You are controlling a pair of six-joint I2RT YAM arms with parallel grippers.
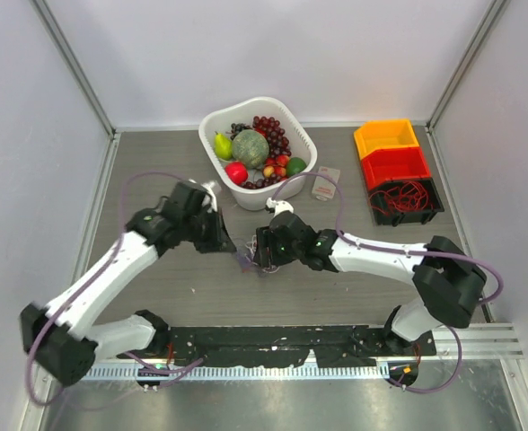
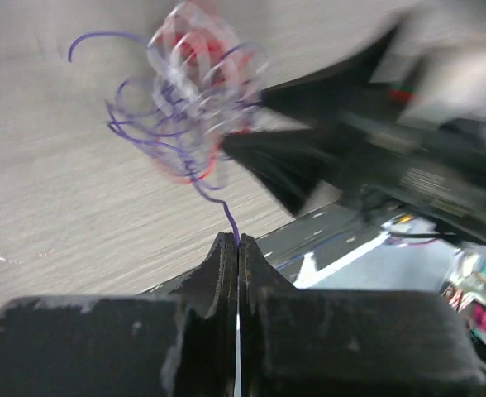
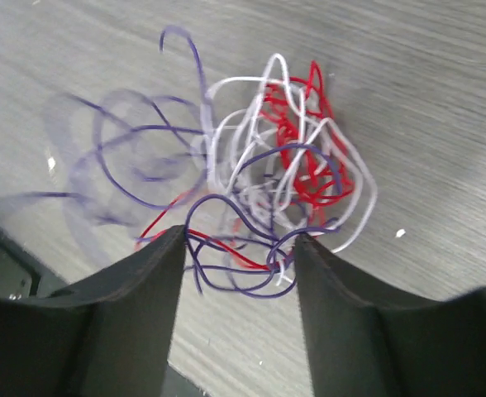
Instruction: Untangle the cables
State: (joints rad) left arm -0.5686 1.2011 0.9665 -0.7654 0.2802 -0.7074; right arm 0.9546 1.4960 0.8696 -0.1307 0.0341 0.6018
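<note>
The cables (image 1: 246,261) are a small tangle of red, purple and white wires on the grey table, between my two grippers. My left gripper (image 2: 238,241) is shut on one purple wire, which runs up to the bunch (image 2: 195,107). In the top view the left gripper (image 1: 232,242) is just left of the tangle. My right gripper (image 3: 239,245) is open, with purple and red loops of the bunch (image 3: 269,165) lying between its fingertips (image 3: 173,241). In the top view the right gripper (image 1: 263,252) is just right of the tangle. It also shows blurred in the left wrist view (image 2: 264,159).
A white basket (image 1: 208,123) of fruit stands at the back centre. Orange (image 1: 385,136), red (image 1: 395,166) and black (image 1: 406,202) bins line the back right; the black one holds red wire. A small flat packet (image 1: 325,184) lies right of the basket.
</note>
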